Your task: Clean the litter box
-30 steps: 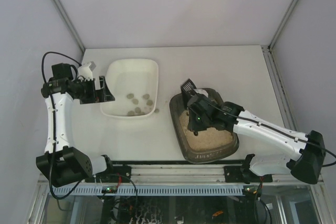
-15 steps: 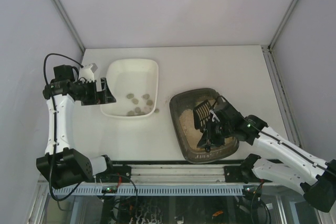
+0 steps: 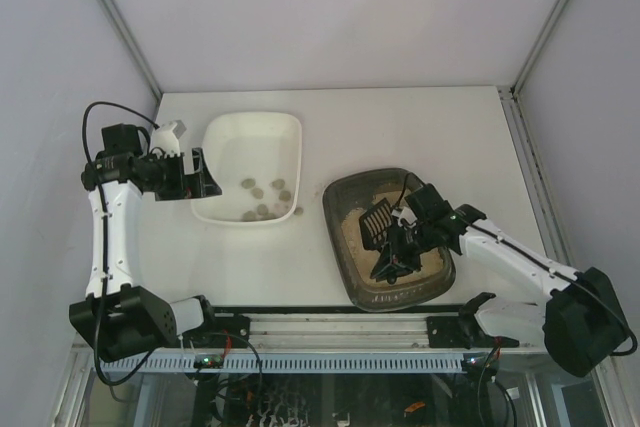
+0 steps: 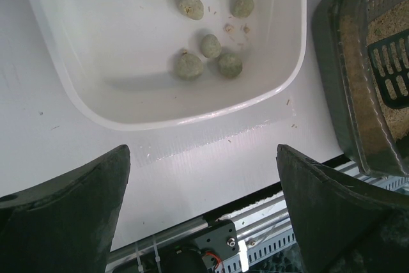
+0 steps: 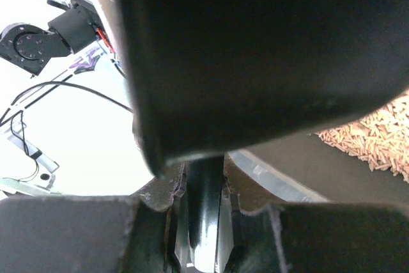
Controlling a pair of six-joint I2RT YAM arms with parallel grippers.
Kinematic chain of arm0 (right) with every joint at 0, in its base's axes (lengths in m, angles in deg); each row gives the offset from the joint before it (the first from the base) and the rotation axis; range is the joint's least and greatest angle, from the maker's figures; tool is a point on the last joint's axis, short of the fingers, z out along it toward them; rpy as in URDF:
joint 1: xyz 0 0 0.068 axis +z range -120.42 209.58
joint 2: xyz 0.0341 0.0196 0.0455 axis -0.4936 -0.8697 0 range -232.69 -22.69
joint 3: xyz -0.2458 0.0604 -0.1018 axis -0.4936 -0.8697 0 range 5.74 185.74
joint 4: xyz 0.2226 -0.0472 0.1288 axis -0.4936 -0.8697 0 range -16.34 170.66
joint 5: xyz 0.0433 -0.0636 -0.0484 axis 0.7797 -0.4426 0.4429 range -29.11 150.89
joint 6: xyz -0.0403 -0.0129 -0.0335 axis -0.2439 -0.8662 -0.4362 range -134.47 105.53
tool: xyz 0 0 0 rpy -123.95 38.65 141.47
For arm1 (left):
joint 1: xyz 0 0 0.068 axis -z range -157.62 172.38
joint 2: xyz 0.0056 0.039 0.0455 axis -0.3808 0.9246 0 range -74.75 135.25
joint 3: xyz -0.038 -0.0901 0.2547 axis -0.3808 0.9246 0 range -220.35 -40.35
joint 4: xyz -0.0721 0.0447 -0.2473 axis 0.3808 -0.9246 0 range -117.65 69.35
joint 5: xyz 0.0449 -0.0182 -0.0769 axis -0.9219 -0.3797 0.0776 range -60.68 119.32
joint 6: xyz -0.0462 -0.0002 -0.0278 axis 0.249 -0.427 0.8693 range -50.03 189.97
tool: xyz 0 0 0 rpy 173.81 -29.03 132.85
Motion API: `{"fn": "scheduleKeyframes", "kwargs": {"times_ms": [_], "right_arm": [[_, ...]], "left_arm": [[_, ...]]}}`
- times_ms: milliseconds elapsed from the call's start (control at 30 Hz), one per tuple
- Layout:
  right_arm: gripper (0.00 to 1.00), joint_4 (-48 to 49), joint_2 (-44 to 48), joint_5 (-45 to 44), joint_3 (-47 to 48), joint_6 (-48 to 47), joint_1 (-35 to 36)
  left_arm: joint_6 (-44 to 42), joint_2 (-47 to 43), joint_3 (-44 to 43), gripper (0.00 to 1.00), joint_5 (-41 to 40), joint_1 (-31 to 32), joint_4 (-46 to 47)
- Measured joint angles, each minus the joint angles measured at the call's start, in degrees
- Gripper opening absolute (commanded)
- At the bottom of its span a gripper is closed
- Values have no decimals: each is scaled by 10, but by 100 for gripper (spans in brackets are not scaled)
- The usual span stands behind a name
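While one scoop [image 3: 376, 223] overhangs the litter box [image 3: 350, 187], one tray [image 4: 77, 87] holds seven clumps [image 4: 189, 66].

Blocked and cropped
A blurred dark scoop [image 5: 255, 49] fills the right wrist view; the left wrist view crops the litter box [image 4: 335, 94] at its right edge.

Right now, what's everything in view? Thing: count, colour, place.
litter box: 1, dark brown-grey, table right of centre, near edge
litter: beige granules, inside the litter box
scoop: 1, black, slotted, over the litter
white tray: 1, table left of centre
clumps: 7, grey-green, inside the white tray
table: 1, white
left gripper: 1, black, open and empty, at the white tray's left side
right gripper: 1, black, shut on the scoop's handle
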Motion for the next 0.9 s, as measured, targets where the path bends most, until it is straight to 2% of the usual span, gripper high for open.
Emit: {"fn": "scheduleKeyframes", "kwargs": {"times_ms": [33, 67, 133, 167, 233, 267, 367, 400, 433, 600, 767, 900], "right_arm": [[0, 3, -11, 9, 0, -6, -4], [4, 7, -20, 16, -1, -12, -7], [20, 13, -37, 31, -1, -24, -14], [30, 15, -43, 36, -1, -29, -17], [59, 15, -51, 41, -1, -39, -24], [64, 13, -52, 41, 0, -40, -26], [68, -4, -52, 34, 10, -55, -27], [92, -11, -51, 33, 15, -59, -28], [98, -17, -49, 30, 19, -62, -29], [100, -69, -35, -3, 46, -86, -33], [100, -169, -24, -80, 143, -117, -33], [100, -211, 3, -135, 208, -128, -33]], "left_arm": [[0, -1, 0, 100, 0, 0, 0], [0, -2, 0, 100, 0, 0, 0], [0, -3, 0, 100, 0, 0, 0], [0, -3, 0, 100, 0, 0, 0], [0, -3, 0, 100, 0, 0, 0], [0, -3, 0, 100, 0, 0, 0], [-1, -3, 0, 100, 1, 2, 0], [-1, -3, 0, 100, 2, 2, 1], [-1, -3, 0, 100, 3, 3, 1], [-1, -3, 0, 100, 7, 7, 2], [-2, -3, 0, 100, 14, 9, 2], [-3, -1, 0, 100, 16, 15, 2]]}}
